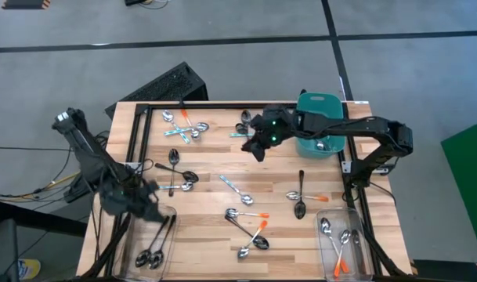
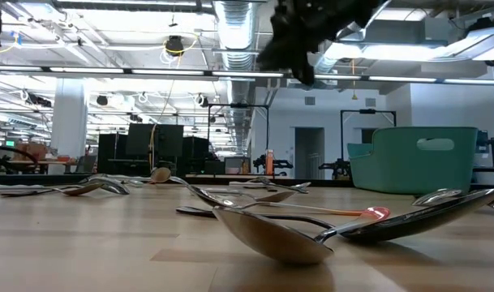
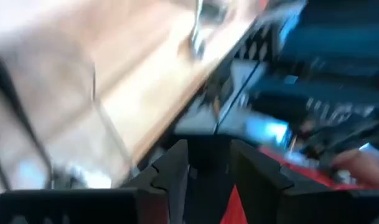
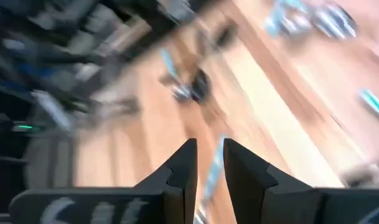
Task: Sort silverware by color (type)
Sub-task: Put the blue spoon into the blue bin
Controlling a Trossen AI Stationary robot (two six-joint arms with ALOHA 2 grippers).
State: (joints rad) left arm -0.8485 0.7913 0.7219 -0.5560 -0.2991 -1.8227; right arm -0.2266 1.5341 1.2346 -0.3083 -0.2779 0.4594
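Observation:
Spoons with orange, light blue and dark handles lie scattered flat on the wooden table (image 1: pixel 215 168); one pair lies close in the low view (image 2: pixel 271 235). My left gripper (image 1: pixel 156 207) (image 3: pixel 211 155) hangs open and empty above the far end of the left clear bin (image 1: pixel 156 243), where dark spoons (image 1: pixel 149 257) lie. My right gripper (image 1: pixel 256 149) (image 4: pixel 208 155) (image 2: pixel 302 73) hovers over the far middle of the table, open by a narrow gap. A light blue handle (image 4: pixel 209 177) shows through that gap on the table beneath; a blue-handled spoon (image 1: pixel 240 135) lies just beside the fingers.
A teal tub (image 1: pixel 320 125) (image 2: pixel 413 158) stands at the far right, under my right arm. The right clear bin (image 1: pixel 344 243) holds orange-handled spoons. Black rails (image 1: pixel 132 149) run along the table's edges. A black box lies beyond the far left corner.

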